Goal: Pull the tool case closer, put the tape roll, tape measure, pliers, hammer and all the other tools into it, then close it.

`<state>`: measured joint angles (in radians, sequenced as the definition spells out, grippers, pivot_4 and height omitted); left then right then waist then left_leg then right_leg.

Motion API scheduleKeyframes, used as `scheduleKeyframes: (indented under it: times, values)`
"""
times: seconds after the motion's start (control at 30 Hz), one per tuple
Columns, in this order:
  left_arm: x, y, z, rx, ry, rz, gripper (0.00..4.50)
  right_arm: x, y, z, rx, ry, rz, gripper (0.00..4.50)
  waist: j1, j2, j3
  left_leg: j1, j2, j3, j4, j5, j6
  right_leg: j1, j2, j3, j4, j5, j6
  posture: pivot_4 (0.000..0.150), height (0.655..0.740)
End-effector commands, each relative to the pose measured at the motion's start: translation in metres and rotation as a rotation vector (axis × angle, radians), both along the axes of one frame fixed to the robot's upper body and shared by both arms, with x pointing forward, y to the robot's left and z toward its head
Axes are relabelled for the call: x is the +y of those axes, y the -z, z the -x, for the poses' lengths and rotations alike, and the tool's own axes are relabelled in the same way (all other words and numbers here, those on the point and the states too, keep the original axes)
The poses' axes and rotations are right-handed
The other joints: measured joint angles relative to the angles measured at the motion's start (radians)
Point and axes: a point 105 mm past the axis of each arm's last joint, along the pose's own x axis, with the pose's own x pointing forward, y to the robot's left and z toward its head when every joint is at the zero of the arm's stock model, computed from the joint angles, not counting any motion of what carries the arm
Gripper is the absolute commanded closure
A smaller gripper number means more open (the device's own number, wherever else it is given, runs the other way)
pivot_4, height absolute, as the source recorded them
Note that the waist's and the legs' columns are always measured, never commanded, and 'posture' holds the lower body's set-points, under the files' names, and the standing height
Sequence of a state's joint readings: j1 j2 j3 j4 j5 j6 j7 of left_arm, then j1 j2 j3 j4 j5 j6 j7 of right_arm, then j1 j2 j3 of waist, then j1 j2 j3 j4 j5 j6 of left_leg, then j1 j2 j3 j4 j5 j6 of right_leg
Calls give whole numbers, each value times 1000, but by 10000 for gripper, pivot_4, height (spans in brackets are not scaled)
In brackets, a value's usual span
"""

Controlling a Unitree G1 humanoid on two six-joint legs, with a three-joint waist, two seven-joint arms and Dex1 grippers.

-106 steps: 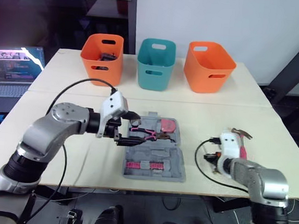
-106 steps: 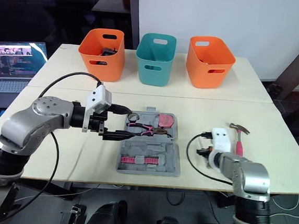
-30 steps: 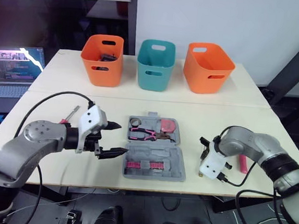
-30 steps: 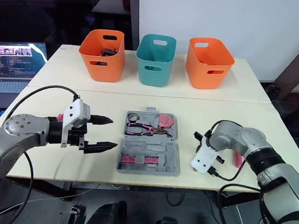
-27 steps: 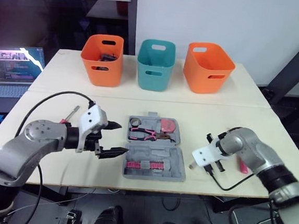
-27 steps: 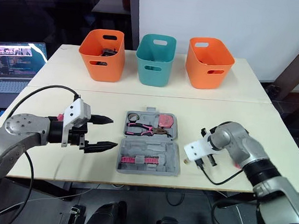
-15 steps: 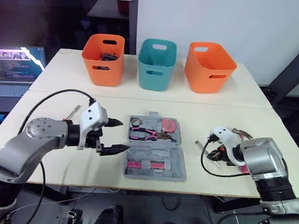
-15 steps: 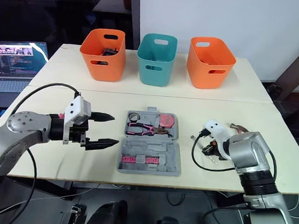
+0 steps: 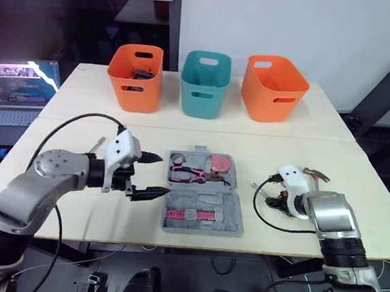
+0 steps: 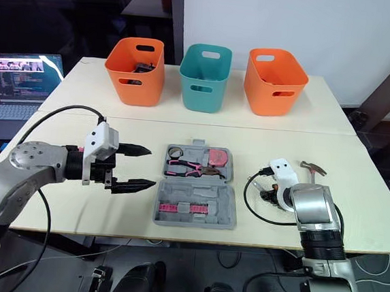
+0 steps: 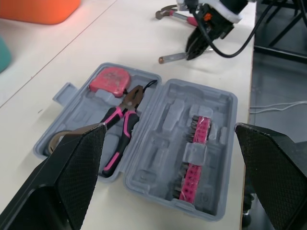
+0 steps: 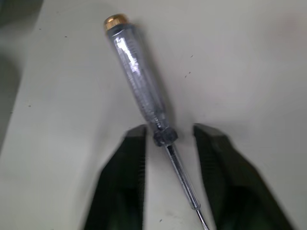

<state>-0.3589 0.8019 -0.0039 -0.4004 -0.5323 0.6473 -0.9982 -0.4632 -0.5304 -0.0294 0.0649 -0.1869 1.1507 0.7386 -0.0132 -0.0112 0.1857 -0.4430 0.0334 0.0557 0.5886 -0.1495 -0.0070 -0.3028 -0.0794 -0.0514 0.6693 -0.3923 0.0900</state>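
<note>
Where the screwdriver [image 12: 139,86] lies, the right end effector [image 12: 170,129] straddles it — fingers apart.

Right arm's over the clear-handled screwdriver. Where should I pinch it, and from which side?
Grip the screwdriver by its clear handle, next to the dark collar, not by the thin shaft: the handle is thicker and less likely to slip. Come straight down, since it lies flat on the table and the open right gripper straddles it crosswise.
</note>
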Motion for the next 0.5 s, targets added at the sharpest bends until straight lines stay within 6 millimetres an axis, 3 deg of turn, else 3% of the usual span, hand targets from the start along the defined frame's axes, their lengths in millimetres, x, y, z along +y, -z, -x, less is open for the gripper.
scheduleKeyframes:
  times: [0.03,0.07,0.1,0.37,0.5]
  values:
    - [-2,-7,0,-33,25,4,0,1,-10,1,-61,-48,26,7037,1,0,0,0,0,0,0,0,0,0,0,0,0,0,0,1500,7400]
    - [-2,-7,0,-33,27,3,0,0,-13,1,-75,-58,35,2169,0,0,0,0,0,0,0,0,0,0,0,0,0,0,0,1500,7400]
    - [-2,-7,0,-32,31,2,0,0,-19,3,-93,-81,48,383,1,0,0,0,0,0,-1,0,0,-1,0,0,0,0,0,1500,7400]
    - [-4,-7,0,-27,66,25,0,20,-65,13,-341,-256,-14,383,0,1,0,-1,1,0,-2,0,0,-2,0,1,0,0,0,1500,7400]
    - [0,-4,2,-16,80,35,0,17,-56,31,-411,-392,111,383,10,0,0,-1,0,0,-4,0,0,-1,0,1,-3,0,0,1500,7400]
